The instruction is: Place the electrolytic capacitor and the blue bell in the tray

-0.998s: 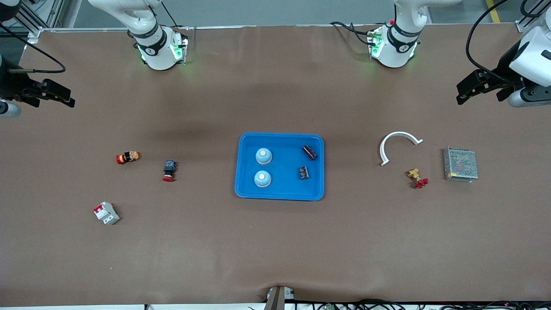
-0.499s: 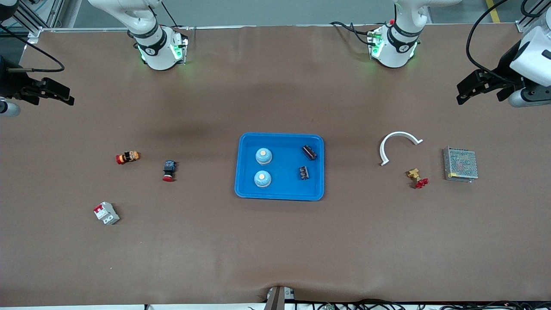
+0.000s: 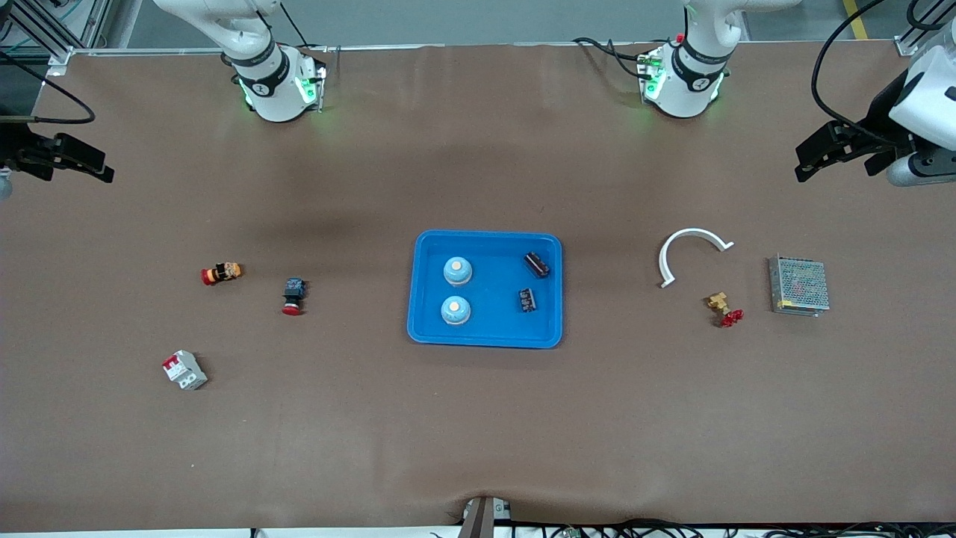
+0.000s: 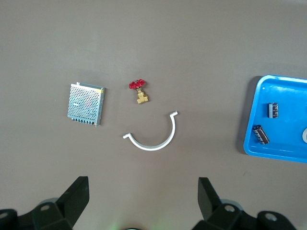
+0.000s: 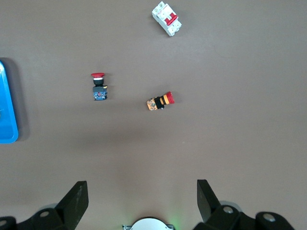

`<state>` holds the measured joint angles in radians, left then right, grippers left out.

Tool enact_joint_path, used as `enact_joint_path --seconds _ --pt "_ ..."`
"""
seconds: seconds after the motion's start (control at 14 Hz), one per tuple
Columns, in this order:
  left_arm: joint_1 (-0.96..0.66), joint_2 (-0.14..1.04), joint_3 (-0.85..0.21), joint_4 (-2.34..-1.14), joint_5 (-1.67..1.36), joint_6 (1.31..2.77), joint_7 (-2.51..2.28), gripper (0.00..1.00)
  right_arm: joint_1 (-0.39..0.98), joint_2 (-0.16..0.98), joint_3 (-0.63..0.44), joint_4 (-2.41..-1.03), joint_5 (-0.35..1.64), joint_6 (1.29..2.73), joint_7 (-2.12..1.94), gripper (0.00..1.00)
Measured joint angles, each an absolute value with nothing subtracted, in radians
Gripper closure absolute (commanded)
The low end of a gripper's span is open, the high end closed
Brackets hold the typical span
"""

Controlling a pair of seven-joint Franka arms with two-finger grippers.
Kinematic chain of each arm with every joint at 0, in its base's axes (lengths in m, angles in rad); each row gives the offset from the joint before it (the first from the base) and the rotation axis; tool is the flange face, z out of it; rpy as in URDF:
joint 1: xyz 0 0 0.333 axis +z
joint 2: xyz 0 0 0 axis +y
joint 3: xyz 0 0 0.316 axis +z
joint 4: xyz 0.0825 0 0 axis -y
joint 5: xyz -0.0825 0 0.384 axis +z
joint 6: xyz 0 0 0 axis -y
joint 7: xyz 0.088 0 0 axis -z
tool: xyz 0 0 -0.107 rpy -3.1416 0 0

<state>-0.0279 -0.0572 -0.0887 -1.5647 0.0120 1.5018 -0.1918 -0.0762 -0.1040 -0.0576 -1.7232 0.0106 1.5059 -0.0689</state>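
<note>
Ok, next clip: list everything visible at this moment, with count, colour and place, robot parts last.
tray: 1, bright blue, mid-table
blue bells: 2, pale blue with cream tops, in the tray toward the right arm's end
electrolytic capacitors: 2, dark, in the tray toward the left arm's end
curved strip: 1, white, toward the left arm's end
valve: 1, brass with red handle, nearer the front camera than the strip
mesh box: 1, silver, beside the valve
push buttons: 2, red-capped, toward the right arm's end
circuit breaker: 1, white and red, nearest the front camera
left gripper: open, empty, waiting over the table's end
right gripper: open, empty, moving outward over its end
</note>
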Motion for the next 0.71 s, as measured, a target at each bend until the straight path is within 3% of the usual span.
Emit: enact_joint_path --seconds 0.71 --pt "-0.027 -0.057 -0.088 -1.556 0.012 1.498 -0.197 0.00 -0.043 -0.083 -0.125 -1.723 0.011 1.490 -0.091 0.00"
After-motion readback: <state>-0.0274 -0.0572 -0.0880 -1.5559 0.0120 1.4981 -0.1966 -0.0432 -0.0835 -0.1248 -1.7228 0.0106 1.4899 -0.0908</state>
